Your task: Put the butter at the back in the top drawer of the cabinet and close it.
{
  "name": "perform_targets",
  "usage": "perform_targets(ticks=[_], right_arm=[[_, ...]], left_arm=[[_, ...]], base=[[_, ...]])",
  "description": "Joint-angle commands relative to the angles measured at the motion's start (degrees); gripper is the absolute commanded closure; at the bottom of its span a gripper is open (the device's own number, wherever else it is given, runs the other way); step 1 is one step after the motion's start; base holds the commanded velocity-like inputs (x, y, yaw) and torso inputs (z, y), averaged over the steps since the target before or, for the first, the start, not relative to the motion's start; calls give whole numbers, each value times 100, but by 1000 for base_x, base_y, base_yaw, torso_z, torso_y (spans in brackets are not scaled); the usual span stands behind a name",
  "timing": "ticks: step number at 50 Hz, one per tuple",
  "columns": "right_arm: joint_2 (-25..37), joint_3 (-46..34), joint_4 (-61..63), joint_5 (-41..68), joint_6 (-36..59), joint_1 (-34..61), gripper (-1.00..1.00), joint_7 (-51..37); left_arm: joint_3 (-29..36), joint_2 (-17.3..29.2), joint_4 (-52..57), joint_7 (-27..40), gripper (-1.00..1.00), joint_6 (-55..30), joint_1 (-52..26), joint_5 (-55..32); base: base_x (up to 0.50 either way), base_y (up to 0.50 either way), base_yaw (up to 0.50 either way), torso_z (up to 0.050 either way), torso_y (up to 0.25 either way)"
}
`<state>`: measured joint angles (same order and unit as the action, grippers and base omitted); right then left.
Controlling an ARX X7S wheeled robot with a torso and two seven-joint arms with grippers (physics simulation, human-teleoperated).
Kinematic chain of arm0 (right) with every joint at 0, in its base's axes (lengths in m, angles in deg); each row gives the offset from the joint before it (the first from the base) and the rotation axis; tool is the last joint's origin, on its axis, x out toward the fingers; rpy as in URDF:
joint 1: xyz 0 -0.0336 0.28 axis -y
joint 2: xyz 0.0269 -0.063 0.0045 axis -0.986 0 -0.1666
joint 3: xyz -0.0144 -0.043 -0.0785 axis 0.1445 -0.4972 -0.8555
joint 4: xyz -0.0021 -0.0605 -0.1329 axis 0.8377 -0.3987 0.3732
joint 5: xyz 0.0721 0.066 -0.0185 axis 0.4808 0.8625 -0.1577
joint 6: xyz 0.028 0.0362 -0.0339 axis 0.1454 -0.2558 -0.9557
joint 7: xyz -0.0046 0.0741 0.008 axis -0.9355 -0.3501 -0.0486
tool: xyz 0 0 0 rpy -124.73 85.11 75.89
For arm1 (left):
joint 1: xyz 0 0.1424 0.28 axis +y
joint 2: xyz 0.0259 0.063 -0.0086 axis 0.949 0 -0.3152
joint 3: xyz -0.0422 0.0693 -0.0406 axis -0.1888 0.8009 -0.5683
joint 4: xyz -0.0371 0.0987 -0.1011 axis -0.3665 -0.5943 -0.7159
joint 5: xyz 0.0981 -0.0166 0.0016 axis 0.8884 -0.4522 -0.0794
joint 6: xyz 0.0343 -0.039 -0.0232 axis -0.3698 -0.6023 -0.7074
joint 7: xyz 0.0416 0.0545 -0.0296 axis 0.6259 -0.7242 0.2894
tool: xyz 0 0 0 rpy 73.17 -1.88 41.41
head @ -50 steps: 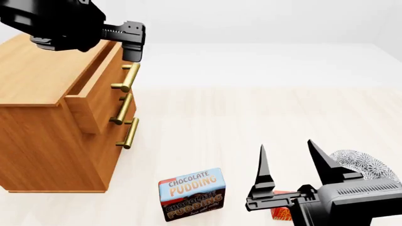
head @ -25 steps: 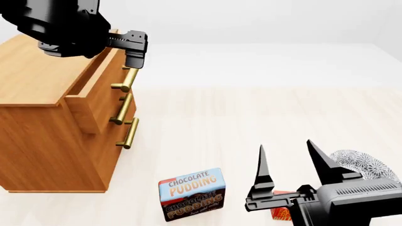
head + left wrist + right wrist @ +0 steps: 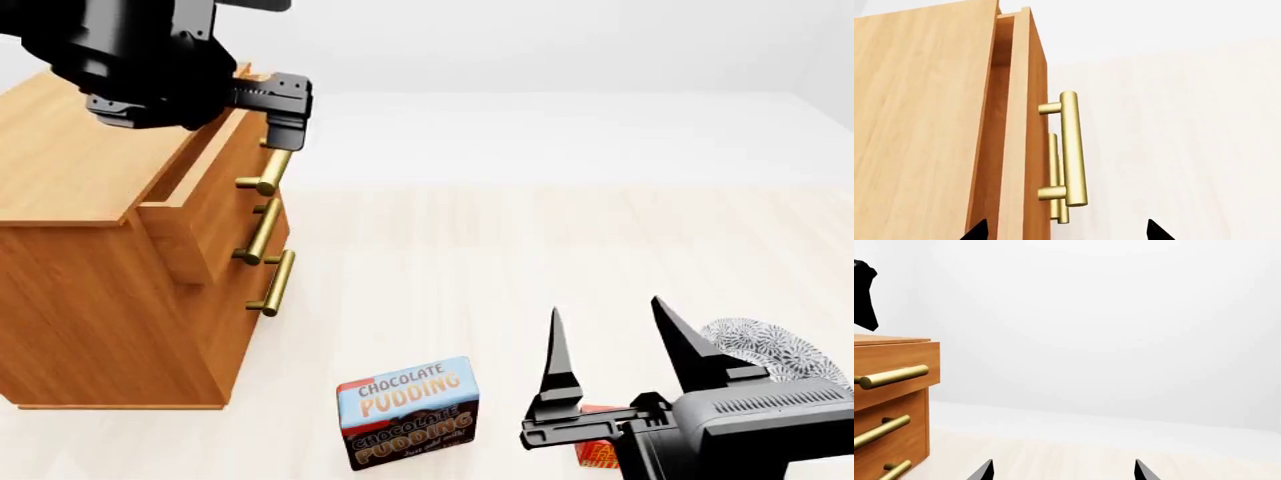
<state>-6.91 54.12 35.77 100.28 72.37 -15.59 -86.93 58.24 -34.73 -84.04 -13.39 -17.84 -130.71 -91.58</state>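
The cabinet (image 3: 80, 160) stands at the left with its top drawer (image 3: 220, 180) pulled out a little. My left gripper (image 3: 271, 125) hovers open just above that drawer's brass handle (image 3: 267, 172). In the left wrist view the handle (image 3: 1071, 150) lies ahead between the two black fingertips (image 3: 977, 232). The butter (image 3: 597, 452) is a small red-orange box at the bottom edge, mostly hidden behind my right gripper (image 3: 617, 340). That gripper is open and empty, with its fingers pointing forward. The right wrist view shows the cabinet's drawer fronts (image 3: 914, 357) far off.
A brown-and-blue chocolate pudding box (image 3: 407, 410) stands on the pale floor left of the right gripper. A grey patterned round dish (image 3: 767, 345) lies behind the right arm. Two lower drawers with brass handles (image 3: 271, 283) sit shut under the top one.
My left gripper has dropped lower, closer to the top drawer's handle. The right arm and the boxes have not moved.
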Motion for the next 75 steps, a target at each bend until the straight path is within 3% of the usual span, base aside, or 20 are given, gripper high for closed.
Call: perform_targets(ticks=[1,75], right_arm=[[21,-10,-15,20,-20,4,-100,-21],[165,-76,-33,130,-113,20,-100,-161]], left_arm=[[127,-82,-178,-239,-100,66,8,145],[997,-781,-1768,-2046,-100,589,127,1166]], base=[[0,0,0,0,0],[0,0,0,0,0]])
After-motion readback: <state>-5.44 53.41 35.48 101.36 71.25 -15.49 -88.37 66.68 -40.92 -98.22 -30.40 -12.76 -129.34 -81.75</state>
